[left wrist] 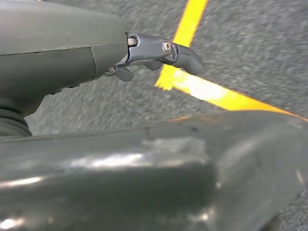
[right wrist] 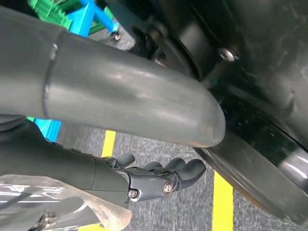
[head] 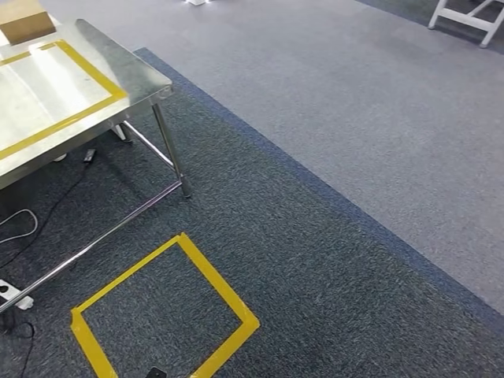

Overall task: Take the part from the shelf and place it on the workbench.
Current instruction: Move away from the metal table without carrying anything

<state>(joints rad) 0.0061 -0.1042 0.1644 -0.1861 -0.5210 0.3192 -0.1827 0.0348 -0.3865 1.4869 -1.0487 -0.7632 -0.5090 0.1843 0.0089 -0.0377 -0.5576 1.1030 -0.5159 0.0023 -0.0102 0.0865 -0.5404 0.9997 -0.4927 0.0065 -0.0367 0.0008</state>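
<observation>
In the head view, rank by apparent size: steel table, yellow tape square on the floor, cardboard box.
1. Steel table, though cropped.
2. Yellow tape square on the floor.
3. Cardboard box, farthest and cropped, so its true size is unsure.

even bright overhead light; glare on steel workbench [head: 89,59]; wrist views motion-blurred, near parts out of focus.

A box [head: 24,20] is set on the far left corner of a table [head: 127,67], before which, to the right, a taped square [head: 163,311] is laid on the floor [head: 333,236].
</observation>
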